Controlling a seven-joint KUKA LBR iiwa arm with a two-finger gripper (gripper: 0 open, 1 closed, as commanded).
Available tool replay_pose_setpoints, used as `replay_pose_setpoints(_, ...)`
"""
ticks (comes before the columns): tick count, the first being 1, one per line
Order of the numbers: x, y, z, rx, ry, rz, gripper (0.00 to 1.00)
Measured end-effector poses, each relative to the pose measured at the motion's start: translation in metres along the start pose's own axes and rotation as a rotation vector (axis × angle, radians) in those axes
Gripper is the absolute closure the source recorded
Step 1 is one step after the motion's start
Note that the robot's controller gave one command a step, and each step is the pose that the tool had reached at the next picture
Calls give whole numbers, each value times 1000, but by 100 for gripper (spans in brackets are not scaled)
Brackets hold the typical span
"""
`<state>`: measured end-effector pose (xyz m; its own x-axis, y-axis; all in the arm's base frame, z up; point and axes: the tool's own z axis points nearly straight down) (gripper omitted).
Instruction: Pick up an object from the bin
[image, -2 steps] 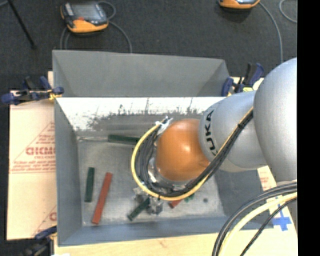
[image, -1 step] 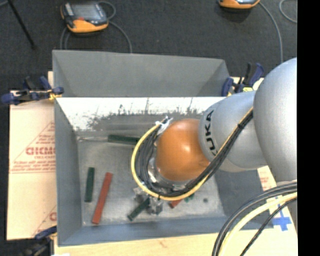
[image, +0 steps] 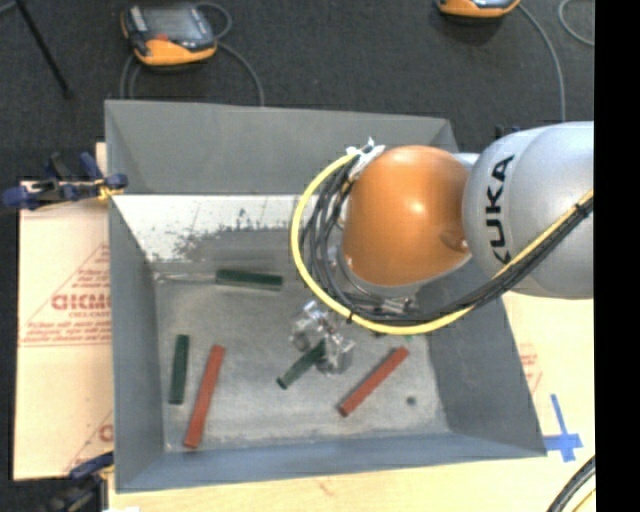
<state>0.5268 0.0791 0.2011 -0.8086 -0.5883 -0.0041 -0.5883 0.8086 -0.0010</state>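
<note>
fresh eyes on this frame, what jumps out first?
The KUKA arm with its orange wrist cover looms over the right of the grey bin. Its gripper is down at mid-floor, at the upper end of a slanted dark green stick. A right red stick lies beside it, a left red stick and left green stick lie apart, and a back green stick lies by the far wall.

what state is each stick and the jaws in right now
middle green stick, flat, upper end under the jaws
back green stick, flat, untouched
left green stick, flat, untouched
left red stick, flat, untouched
right red stick, flat, untouched
jaws, down at middle stick's end
</note>
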Motion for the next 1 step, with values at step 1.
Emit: replay_pose_setpoints(1,0,0,0,-1,1,1,100)
